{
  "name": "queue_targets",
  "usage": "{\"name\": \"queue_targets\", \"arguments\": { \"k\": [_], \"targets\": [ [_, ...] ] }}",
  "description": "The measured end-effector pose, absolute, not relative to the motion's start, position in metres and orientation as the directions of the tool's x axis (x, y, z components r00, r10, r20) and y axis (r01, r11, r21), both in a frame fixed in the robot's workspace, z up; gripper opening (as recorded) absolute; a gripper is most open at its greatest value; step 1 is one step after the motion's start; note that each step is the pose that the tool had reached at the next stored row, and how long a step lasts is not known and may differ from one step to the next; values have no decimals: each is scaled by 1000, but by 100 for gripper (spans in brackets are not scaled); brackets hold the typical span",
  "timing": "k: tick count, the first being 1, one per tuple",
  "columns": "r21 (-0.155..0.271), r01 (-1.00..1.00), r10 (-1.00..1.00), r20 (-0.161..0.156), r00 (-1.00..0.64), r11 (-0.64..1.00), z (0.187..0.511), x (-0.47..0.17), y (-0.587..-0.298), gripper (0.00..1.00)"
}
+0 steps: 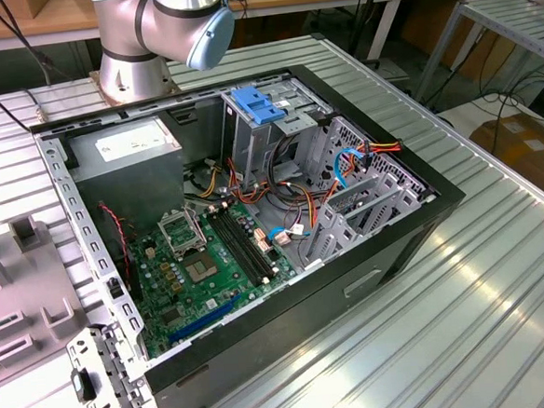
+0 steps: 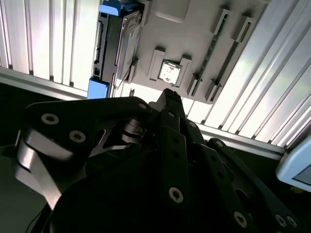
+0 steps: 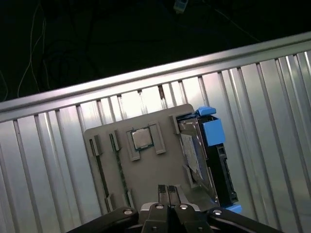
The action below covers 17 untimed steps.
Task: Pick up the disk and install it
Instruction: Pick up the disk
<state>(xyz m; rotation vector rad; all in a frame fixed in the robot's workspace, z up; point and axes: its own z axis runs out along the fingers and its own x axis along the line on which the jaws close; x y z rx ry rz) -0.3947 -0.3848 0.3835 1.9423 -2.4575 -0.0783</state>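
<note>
The disk stands on edge in the tray's end slot, long axis along the tray's side. My gripper hovers over the tray, fingers pressed together, empty.

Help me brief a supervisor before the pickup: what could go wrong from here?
The dark-grey rectangular disk in its light-blue plastic frame stands on edge in the grey holder, close beside a square silver chip; the black hand might knock that chip. Loose coloured cables crowd the open computer case and could snag the disk.
</note>
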Motion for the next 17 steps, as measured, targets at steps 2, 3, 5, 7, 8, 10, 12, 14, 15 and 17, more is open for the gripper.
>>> {"name": "queue_targets", "arguments": {
  "k": [2,3,5,7,8,10,12,14,15,17],
  "targets": [
    [44,-976,-977,-24,-214,212,384,-395,-385,11],
    [44,-978,-978,-24,-206,205,384,-395,-385,11],
    [44,-981,-982,-24,-188,187,384,-395,-385,11],
    [44,-984,-984,-24,-174,173,384,-395,-385,11],
    [44,-985,-986,-24,-166,165,384,-395,-385,11],
    [44,-988,-988,-24,-150,149,384,-395,-385,11],
    [44,-990,-991,-24,-135,133,384,-395,-385,11],
    [44,-994,-994,-24,-102,101,384,-395,-385,11],
    [44,-995,-996,-24,-85,84,384,-395,-385,11],
    [44,-997,-998,-24,-61,59,384,-395,-385,11]
  ]
}}
